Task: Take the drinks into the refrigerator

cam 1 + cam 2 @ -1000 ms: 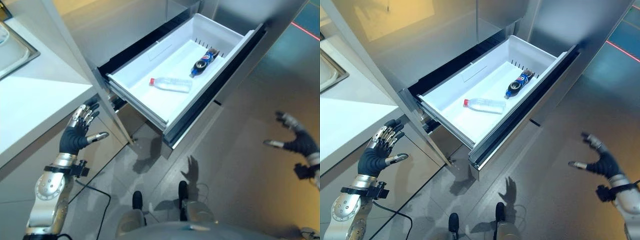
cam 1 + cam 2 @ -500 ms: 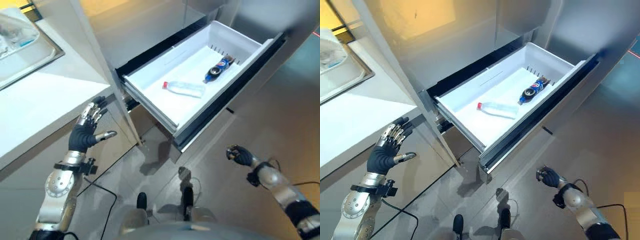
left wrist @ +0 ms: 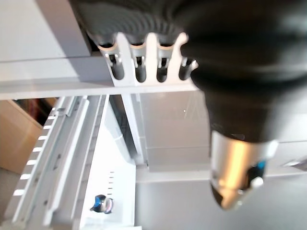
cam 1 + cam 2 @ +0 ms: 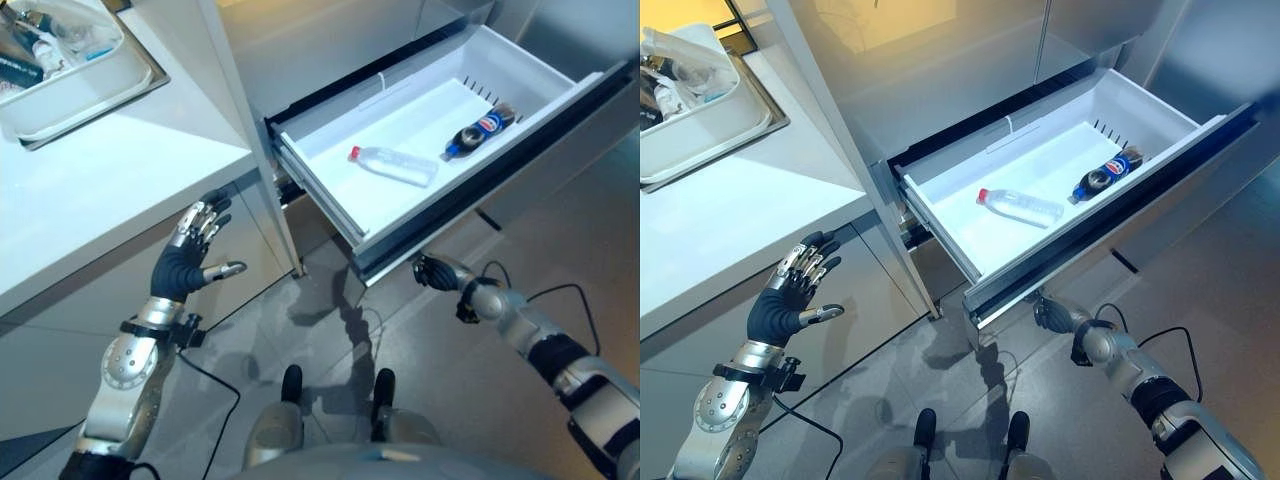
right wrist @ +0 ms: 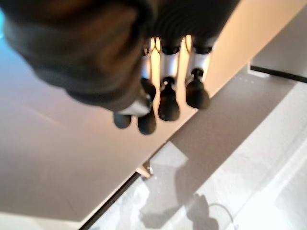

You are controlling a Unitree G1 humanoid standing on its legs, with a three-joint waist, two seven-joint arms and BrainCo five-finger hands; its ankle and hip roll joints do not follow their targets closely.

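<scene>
The refrigerator drawer [image 4: 1200, 140] stands pulled far out, its white tub open upward, and both drinks lie inside it: a clear water bottle [image 4: 1022, 206] on its side near the middle of the tub floor, and a dark cola bottle [image 4: 1103, 173] on its side further along, towards the tub's far end wall, the two close together with only a narrow gap between them. The right hand [image 4: 1052, 314] sits low, just beneath the drawer's dark front edge [image 4: 1090, 243], up and away from which the bottles lie; its fingers [image 5: 168, 98] are curled in together and hold nothing, and its own wrist view shows them near the flat drawer front with open floor below. Whether they touch that front cannot be told. The left hand [image 4: 190, 259] is raised well off to the other side, below the overhanging edge of the white counter [image 4: 120, 190] and in front of the cabinet face [image 4: 855, 300], fingers straight and spread, thumb out, holding nothing. Between this hand and the drawer's near corner stands the refrigerator's grey side panel [image 4: 250, 150]. Above the left hand, on the counter, a sink [image 4: 700, 115] holds a white tub of clutter. The grey floor [image 4: 430, 380] under the drawer and around the right arm is open.
</scene>
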